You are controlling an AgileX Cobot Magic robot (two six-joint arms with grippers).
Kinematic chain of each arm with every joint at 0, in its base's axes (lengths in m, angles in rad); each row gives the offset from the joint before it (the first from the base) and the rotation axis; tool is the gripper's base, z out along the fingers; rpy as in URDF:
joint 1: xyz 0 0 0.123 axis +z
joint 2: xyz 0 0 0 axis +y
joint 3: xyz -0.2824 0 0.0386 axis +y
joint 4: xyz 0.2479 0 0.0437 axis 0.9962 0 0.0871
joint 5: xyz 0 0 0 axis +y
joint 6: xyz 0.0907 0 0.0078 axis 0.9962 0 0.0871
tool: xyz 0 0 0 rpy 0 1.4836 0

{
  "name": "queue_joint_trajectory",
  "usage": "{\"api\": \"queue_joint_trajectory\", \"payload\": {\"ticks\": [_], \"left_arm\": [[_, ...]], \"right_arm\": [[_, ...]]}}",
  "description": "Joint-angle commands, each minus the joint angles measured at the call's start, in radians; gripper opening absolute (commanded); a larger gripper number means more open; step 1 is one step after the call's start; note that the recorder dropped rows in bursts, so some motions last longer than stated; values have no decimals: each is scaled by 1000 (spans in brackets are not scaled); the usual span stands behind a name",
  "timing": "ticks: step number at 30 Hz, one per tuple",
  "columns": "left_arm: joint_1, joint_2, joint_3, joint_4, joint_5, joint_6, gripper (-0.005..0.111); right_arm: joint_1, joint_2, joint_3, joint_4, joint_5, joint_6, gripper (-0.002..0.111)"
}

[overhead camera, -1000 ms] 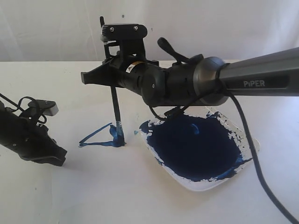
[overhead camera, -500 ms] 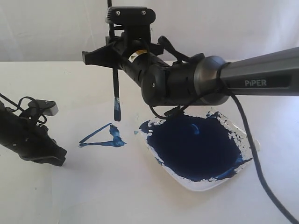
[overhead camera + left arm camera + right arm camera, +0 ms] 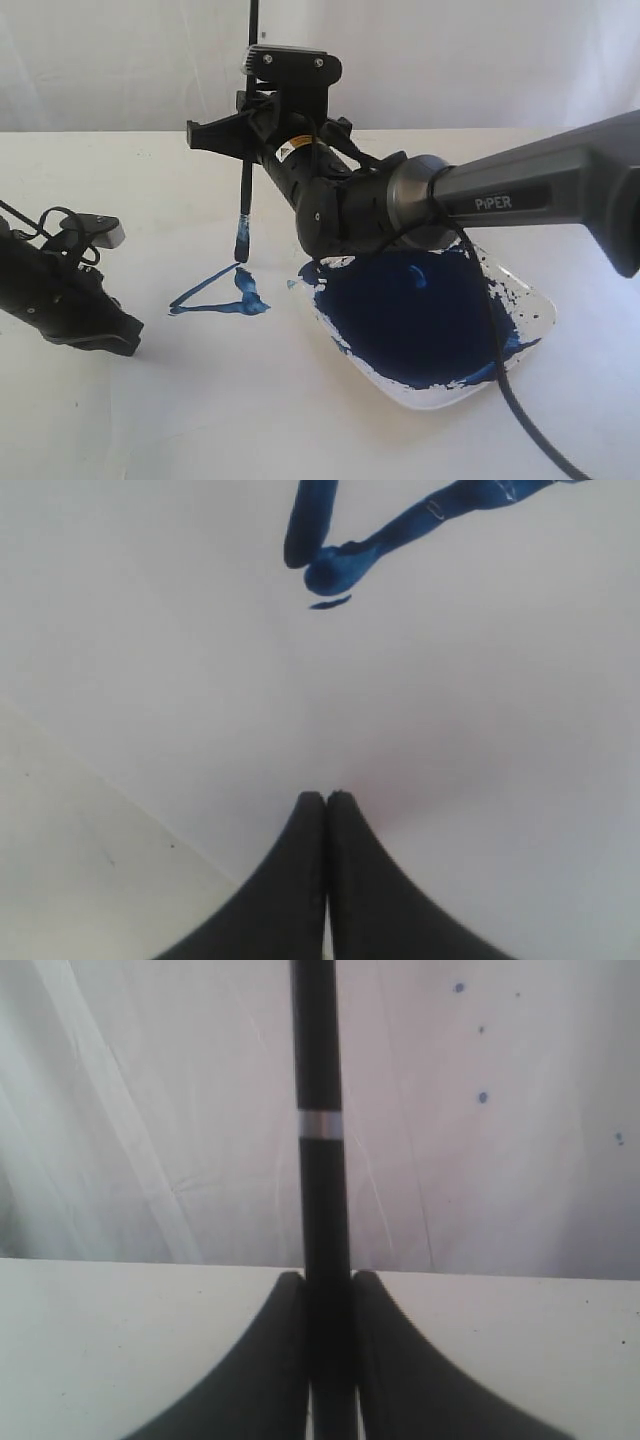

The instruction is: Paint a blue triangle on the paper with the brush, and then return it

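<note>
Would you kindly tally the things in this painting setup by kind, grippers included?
Grippers: 2, the left gripper and the right gripper
Brushes: 1, the brush
Paint dishes: 1, the paint dish
Painted shapes: 1, the blue triangle
Paper sheets: 1, the paper
Total: 6

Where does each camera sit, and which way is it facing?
Exterior: off-arm, facing across the table at blue triangle, paint dish; right gripper holding brush, left arm.
Left wrist: over the paper, looking down; shut left gripper.
Right wrist: facing the backdrop along the brush; right gripper's fingers.
Shared: exterior and left wrist both see the triangle.
</note>
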Motion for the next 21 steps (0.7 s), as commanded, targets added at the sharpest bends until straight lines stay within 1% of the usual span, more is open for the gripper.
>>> {"api": "queue_joint_trajectory", "payload": {"ticks": [1, 21], "left_arm": [[-1, -2, 9, -10, 12, 3, 0], [-1, -2, 9, -10, 16, 3, 0]], "right_arm": [[-4, 15, -2, -8, -37, 44, 0], [-4, 17, -2, -8, -51, 44, 0]]}}
